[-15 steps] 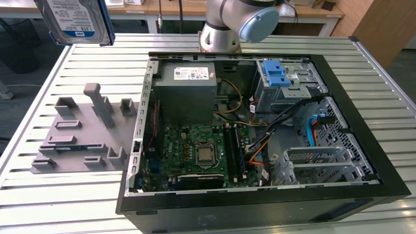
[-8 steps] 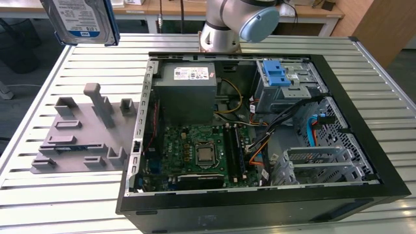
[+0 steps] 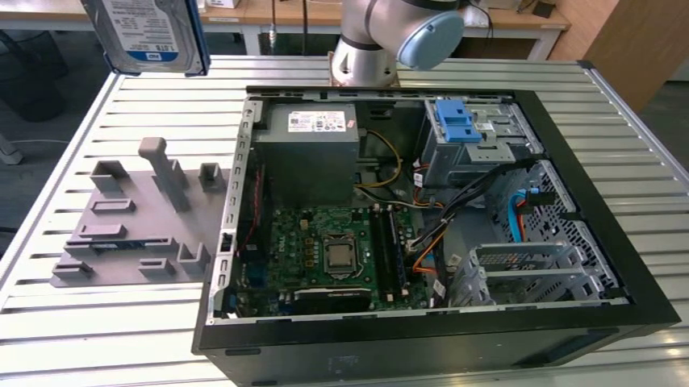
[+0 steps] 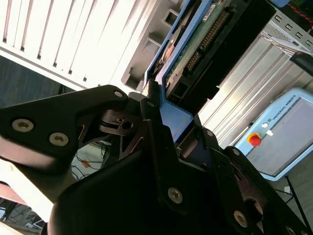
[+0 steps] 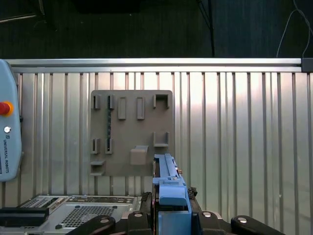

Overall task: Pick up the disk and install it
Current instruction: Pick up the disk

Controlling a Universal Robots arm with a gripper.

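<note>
Aloft, the disk [image 3: 151, 32] sits apparently clamped in the hand [image 5: 170, 196].

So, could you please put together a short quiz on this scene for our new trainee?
1. True or false: the gripper is shut on the disk.
2. Which thing lies on the slatted table at the exterior view's left of the computer case? A) a grey fixture plate B) a keyboard C) a screwdriver
3. Fill in: the latches on the drive cage inside the case are ___ in colour.

Key: 1 true; 2 A; 3 blue.
</note>
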